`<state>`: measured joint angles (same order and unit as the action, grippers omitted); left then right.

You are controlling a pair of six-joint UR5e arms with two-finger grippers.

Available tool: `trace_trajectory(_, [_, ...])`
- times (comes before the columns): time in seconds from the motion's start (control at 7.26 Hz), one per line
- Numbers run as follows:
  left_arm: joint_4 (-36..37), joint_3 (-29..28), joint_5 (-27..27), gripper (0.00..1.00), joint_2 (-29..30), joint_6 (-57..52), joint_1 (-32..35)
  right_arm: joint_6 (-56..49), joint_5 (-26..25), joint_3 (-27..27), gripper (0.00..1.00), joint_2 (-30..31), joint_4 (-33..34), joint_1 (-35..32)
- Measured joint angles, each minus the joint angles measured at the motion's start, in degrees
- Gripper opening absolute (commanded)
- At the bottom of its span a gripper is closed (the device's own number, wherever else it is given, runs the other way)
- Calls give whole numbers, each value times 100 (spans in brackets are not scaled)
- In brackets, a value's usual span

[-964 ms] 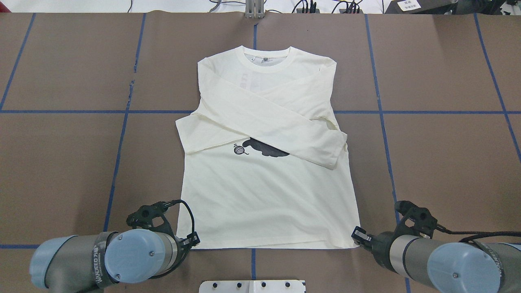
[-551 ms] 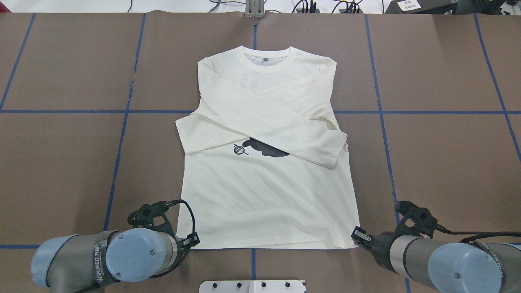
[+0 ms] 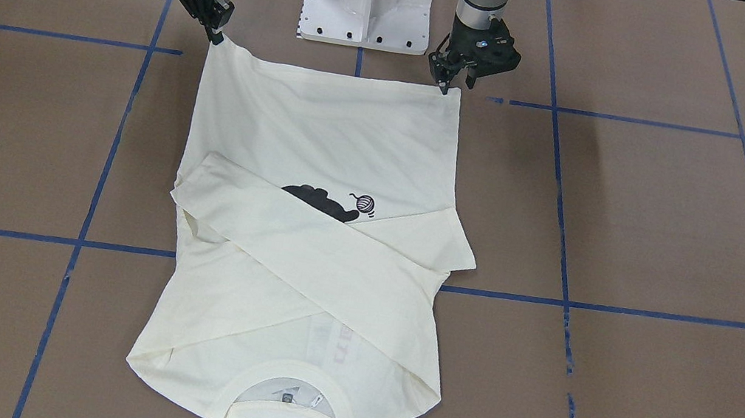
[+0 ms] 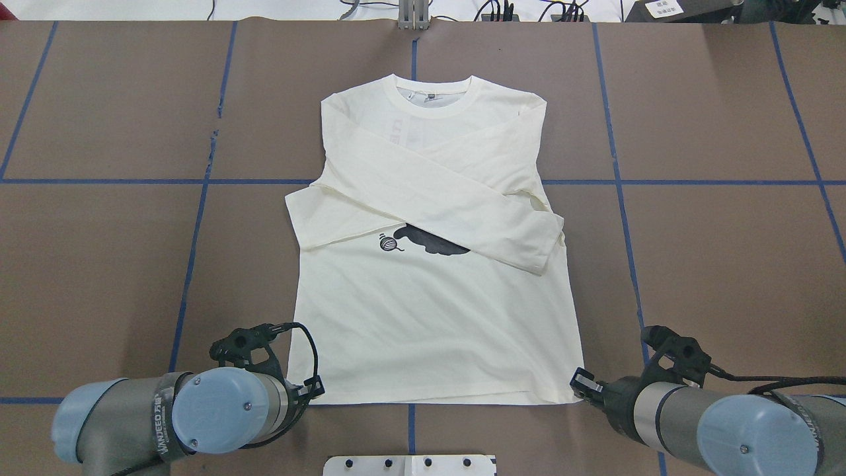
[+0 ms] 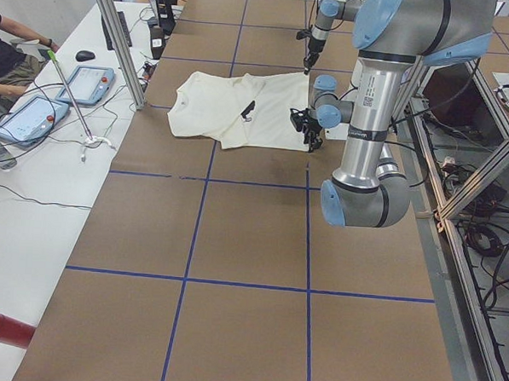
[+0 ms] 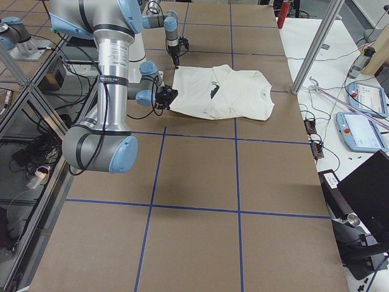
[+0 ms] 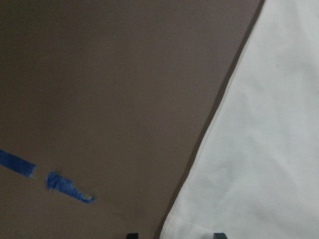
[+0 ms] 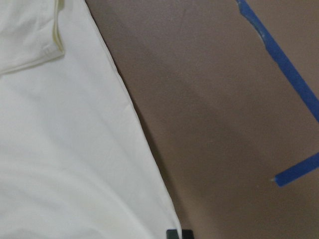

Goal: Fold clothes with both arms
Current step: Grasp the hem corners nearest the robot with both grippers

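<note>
While the T-shirt (image 4: 429,317) lies sleeves-crossed mid-frame on the brown, blue-taped worktop (image 4: 99,264), the right end effector (image 3: 217,35) pinches its hem corner; the left end effector (image 3: 446,84) straddles the other, jaws apart.

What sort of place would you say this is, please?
Probably a robotics lab: a left arm and right arm at a table gridded with blue tape, beside a desk of control tablets.
</note>
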<state>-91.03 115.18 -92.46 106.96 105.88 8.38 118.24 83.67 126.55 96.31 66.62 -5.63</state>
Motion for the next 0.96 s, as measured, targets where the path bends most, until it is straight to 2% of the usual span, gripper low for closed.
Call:
trace_trajectory(0.28, [-2,7,0,44,0,-36,5,-3,0,14,0,-5,0,1])
trace_trajectory(0.41, [-2,8,0,28,0,-39,5,-1,2,21,0,-6,0,1])
trace_trajectory(0.69, [-2,9,-14,7,0,-41,8,3,2,46,0,-7,0,1])
trace_trajectory(0.83, [-2,4,-22,0,-1,-41,12,0,2,68,0,-7,0,-2])
trace_trajectory(0.96, [-2,2,-31,0,-5,-41,16,0,6,98,0,-7,0,-8])
